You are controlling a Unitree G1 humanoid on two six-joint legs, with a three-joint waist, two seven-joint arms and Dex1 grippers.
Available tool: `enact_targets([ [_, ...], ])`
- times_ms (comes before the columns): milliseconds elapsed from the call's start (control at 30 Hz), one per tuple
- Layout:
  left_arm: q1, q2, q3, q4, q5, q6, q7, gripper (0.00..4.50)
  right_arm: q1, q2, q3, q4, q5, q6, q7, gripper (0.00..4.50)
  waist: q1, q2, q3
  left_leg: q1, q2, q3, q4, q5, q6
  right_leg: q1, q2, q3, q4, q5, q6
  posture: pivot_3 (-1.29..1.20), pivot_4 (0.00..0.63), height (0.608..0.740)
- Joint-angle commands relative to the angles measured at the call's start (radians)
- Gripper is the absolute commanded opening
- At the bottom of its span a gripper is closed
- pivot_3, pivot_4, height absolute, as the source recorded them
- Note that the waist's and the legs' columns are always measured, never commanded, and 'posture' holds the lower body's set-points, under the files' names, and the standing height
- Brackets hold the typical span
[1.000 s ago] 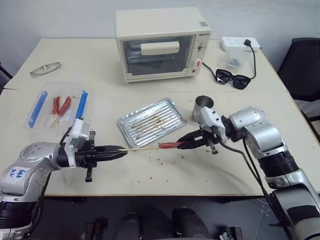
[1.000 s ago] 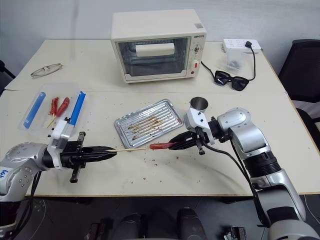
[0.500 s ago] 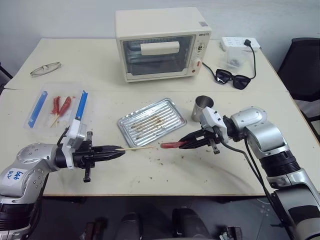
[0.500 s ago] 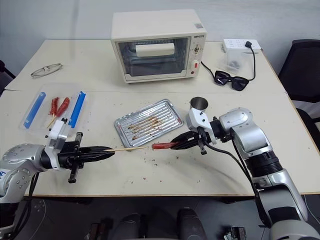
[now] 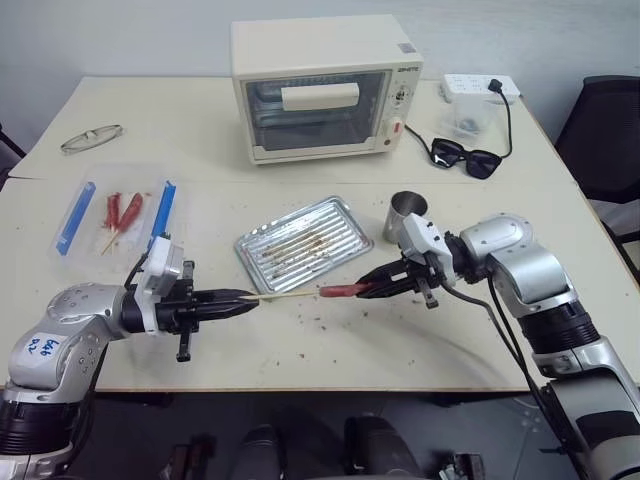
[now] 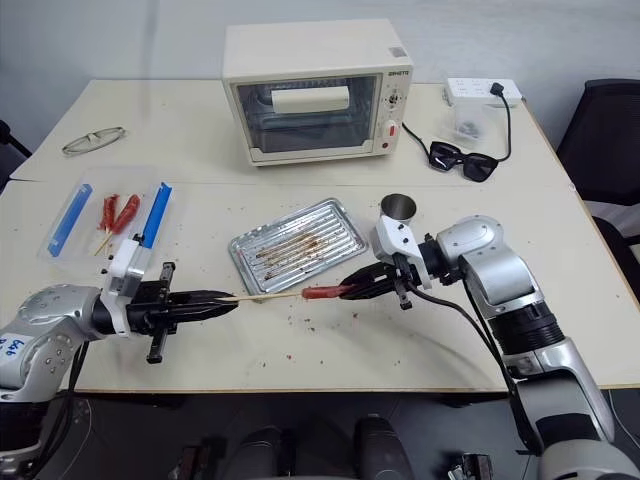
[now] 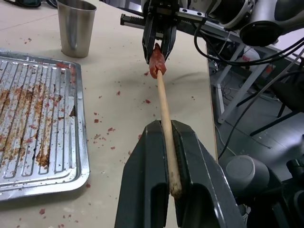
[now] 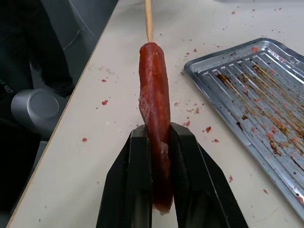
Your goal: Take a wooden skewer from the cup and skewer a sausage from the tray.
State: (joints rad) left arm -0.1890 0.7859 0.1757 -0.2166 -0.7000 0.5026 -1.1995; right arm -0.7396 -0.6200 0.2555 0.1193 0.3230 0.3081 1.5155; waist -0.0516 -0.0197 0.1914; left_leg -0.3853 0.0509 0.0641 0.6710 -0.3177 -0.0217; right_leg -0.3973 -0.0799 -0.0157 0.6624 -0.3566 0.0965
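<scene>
One thin pale wooden stick is pinched in the left gripper. One small red sausage is squeezed in the right gripper, the stick's tip touching it.

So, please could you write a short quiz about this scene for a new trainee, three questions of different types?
1. True or false: the tray holds a sausage.
2. What does the left gripper hold? A) the cup B) the wooden skewer C) sunglasses
3. Fill in: the right gripper is shut on the ____.

Key:
1. False; there are only crumbs and stains in it.
2. B
3. sausage, whose free end meets the skewer's tip above the table.
</scene>
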Motion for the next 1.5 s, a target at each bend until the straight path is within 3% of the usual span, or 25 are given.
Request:
enact_targets([
  [33,-0.007,-0.004,0.002,-0.001,0.002,-0.012,0.001,0.0,-0.012,-0.001,-0.012,-0.039,0.02,0.005,0.009,0.35,0.001,0.0,0.0,0.0,0.0,0.0,0.0,0.0,0.0,0.0,0.0,0.0,0.0,0.0,0.0,0.0,0.15,0.74],
  [400,-0.033,-0.026,-0.048,-0.005,0.019,-0.013,0.009,0.0,-0.044,0.032,0.011,-0.082,0.016,0.047,-0.024,0.35,0.002,0.0,0.0,0.0,0.0,0.0,0.001,0.0,0.0,0.0,0.0,0.0,0.0,0.0,0.0,0.0,0.15,0.74],
  [833,-0.141,-0.142,-0.167,0.052,0.111,-0.046,0.023,0.0,-0.109,0.146,0.052,-0.118,-0.007,0.117,-0.081,0.35,0.011,0.0,0.0,-0.001,0.0,0.0,0.004,0.0,0.001,0.0,0.0,-0.002,0.001,0.0,0.0,0.0,0.15,0.74],
  [1000,-0.113,-0.142,-0.13,0.045,0.119,-0.057,0.026,0.0,-0.079,0.142,-0.018,-0.136,0.048,0.105,-0.067,0.35,0.017,0.0,0.0,-0.001,0.0,0.0,0.005,0.0,0.001,0.0,0.0,-0.002,0.001,0.0,0.0,0.0,0.15,0.74],
  [1300,0.08,-0.076,0.119,-0.018,0.04,-0.055,0.081,0.0,0.064,-0.012,-0.186,-0.16,0.146,0.079,-0.026,2.98,0.023,0.0,0.0,-0.002,0.0,-0.001,0.004,-0.001,0.002,0.001,-0.001,-0.002,0.0,0.0,0.0,0.0,0.15,0.74],
  [1433,0.194,-0.17,0.31,-0.098,-0.064,-0.035,0.266,0.0,0.192,-0.024,-0.305,-0.209,0.164,0.027,-0.13,4.31,0.023,0.0,0.0,-0.002,0.0,-0.003,0.005,-0.002,0.003,0.003,-0.002,0.001,-0.002,0.0,0.0,0.0,0.15,0.74],
  [1500,0.216,-0.251,0.397,-0.135,-0.087,-0.064,0.406,0.0,0.259,0.003,-0.37,-0.259,0.168,-0.01,-0.223,4.47,0.024,0.0,0.0,-0.002,0.0,-0.004,0.004,-0.002,0.003,0.003,-0.003,0.003,-0.002,0.0,0.0,0.0,0.15,0.74],
])
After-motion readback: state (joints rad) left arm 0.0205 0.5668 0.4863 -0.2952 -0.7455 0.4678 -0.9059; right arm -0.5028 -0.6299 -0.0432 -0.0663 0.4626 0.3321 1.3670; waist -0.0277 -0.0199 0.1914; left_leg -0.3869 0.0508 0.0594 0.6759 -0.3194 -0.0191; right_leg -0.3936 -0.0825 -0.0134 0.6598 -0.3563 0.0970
